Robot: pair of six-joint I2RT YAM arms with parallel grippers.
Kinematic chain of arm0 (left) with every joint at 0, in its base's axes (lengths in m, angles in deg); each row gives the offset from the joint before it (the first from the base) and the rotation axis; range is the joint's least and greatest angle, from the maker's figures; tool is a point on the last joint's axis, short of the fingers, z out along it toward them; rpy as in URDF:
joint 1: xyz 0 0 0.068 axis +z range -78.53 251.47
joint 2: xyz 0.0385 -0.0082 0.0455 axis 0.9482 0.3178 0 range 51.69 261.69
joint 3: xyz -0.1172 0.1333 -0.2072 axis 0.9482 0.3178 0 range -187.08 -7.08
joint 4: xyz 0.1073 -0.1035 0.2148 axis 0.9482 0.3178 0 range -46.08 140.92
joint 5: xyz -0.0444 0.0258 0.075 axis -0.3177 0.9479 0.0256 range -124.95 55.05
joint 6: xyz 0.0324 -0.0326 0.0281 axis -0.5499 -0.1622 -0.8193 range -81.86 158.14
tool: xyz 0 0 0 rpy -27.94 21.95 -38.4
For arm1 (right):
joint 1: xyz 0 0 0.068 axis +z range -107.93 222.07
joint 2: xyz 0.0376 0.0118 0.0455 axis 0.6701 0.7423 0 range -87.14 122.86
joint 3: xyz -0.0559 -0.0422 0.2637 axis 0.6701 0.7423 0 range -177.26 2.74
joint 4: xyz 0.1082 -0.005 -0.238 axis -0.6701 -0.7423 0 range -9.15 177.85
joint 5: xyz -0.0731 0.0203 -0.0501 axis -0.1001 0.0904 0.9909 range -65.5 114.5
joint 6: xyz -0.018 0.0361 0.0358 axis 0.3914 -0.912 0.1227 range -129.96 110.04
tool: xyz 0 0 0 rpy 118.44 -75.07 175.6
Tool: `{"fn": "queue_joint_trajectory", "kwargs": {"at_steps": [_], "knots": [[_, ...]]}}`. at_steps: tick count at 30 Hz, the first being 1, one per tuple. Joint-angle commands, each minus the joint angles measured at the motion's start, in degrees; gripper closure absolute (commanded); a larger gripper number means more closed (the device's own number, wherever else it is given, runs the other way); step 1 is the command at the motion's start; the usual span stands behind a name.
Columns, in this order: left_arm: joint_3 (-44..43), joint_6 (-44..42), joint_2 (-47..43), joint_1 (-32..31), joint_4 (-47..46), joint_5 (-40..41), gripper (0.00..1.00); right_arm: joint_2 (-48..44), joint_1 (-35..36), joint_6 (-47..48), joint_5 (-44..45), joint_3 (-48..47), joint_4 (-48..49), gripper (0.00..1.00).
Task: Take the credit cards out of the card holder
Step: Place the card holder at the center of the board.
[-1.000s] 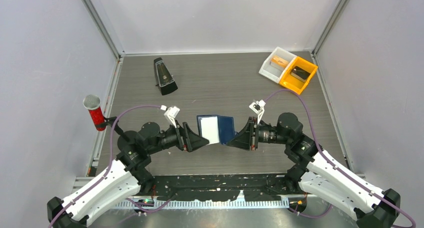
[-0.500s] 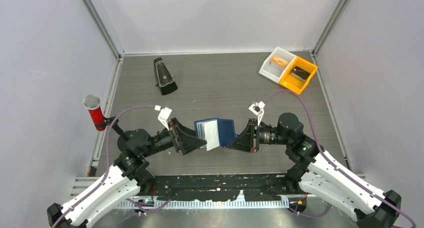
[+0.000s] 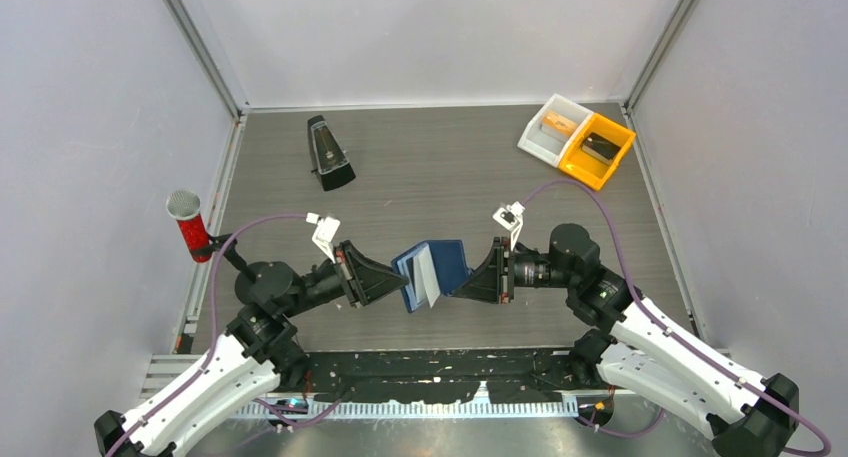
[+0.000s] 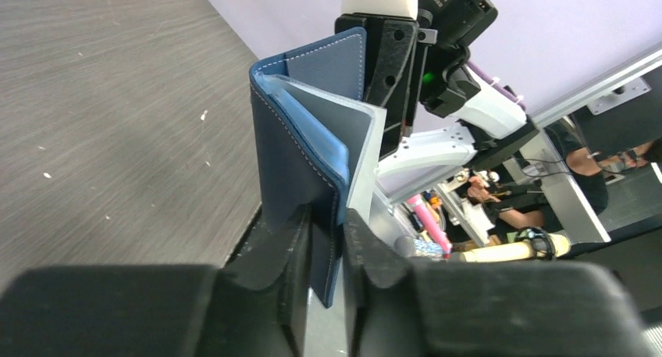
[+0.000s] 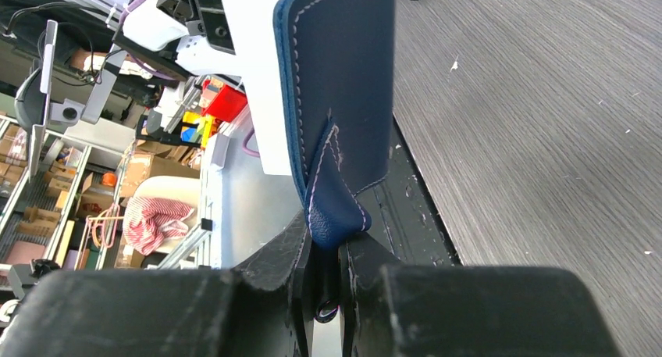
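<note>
The card holder (image 3: pixel 447 260), a navy bifold wallet, hangs half folded between my two grippers near the table's front middle. My left gripper (image 3: pixel 402 280) is shut on the edge of its left half (image 4: pixel 289 162). In the left wrist view that gripper (image 4: pixel 328 232) pinches the navy edge. A whitish inner page (image 4: pixel 365 150) stands out of the lighter blue inside, just beside the right fingertip. My right gripper (image 3: pixel 458 285) is shut on the wallet's snap tab (image 5: pixel 337 208). The right wrist view shows the gripper (image 5: pixel 326 255) under the navy cover (image 5: pixel 343 76), the white page (image 5: pixel 254 83) behind it.
A black metronome (image 3: pixel 328 154) stands at the back left. A white bin (image 3: pixel 553 127) and an orange bin (image 3: pixel 598 149) sit at the back right, each with an object inside. A red microphone (image 3: pixel 188 225) is clamped at the left rail.
My left gripper went from open to shut on the wallet's left half and drew back slightly left. The wallet went from hanging open to partly folded. The right gripper kept its hold.
</note>
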Motion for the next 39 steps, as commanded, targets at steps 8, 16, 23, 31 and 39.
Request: {"fn": "queue_joint_trajectory", "kwargs": {"at_steps": [8,16,23,31,39], "knots": [[-2.5,-3.0,1.2,-0.2,6.7,4.6,1.00,-0.7,0.1,2.7,8.8,-2.5,-6.7,0.72],[-2.7,-3.5,4.0,-0.2,13.7,10.3,1.00,-3.9,0.1,3.9,21.6,-7.7,-18.9,0.32],[-3.2,-2.6,8.8,-0.2,14.8,11.6,1.00,-3.8,3.9,-0.8,26.3,-8.7,-17.5,0.40],[-2.8,-0.2,13.2,-0.3,14.9,12.1,1.00,3.8,14.2,-7.8,31.7,-5.4,-3.9,0.53],[-2.1,0.6,12.7,-0.3,14.8,12.6,1.00,15.9,20.1,-10.4,35.6,-6.8,4.0,0.55]]}}
